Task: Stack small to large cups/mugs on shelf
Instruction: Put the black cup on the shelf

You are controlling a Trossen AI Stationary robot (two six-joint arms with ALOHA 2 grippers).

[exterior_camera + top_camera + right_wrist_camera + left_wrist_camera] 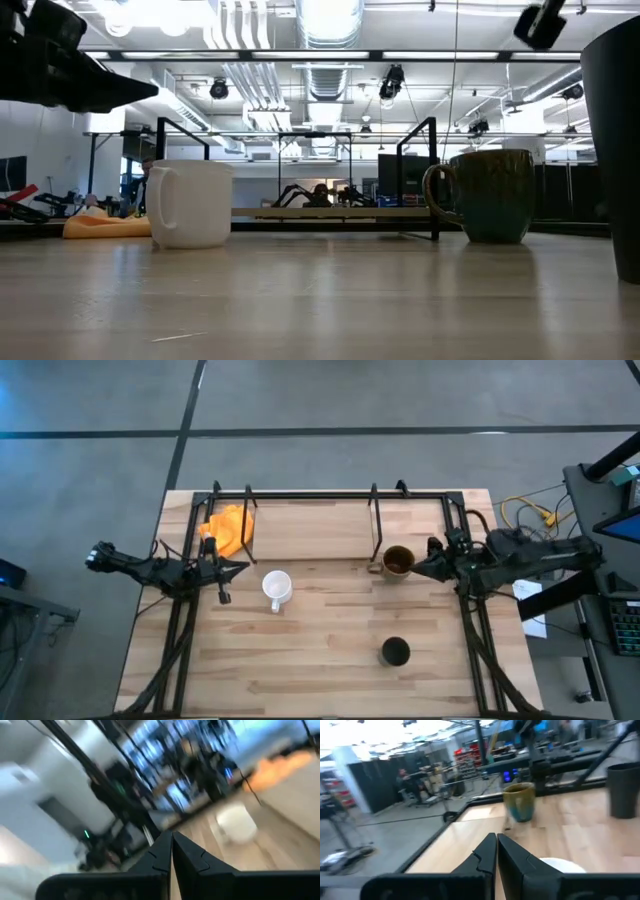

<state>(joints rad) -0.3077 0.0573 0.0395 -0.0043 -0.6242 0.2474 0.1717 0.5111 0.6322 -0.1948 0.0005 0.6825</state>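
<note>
Left arm extends from the table's left edge toward the centre, roughly level, wrist straight. Left gripper [238,568] points right, fingers [487,851] pressed together, nothing between them. Right arm extends from the right edge toward the centre. Right gripper [420,568] points left, fingers [165,847] likewise closed and empty.

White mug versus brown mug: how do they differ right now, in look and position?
The white mug is plain white; the brown mug is dark and glazed. The white mug stands nearer the left gripper, with its handle toward the table's front edge; the brown mug sits just off the right gripper, with its handle toward the white mug. Both stand upright on the table, ungripped, not on the shelf.
</note>
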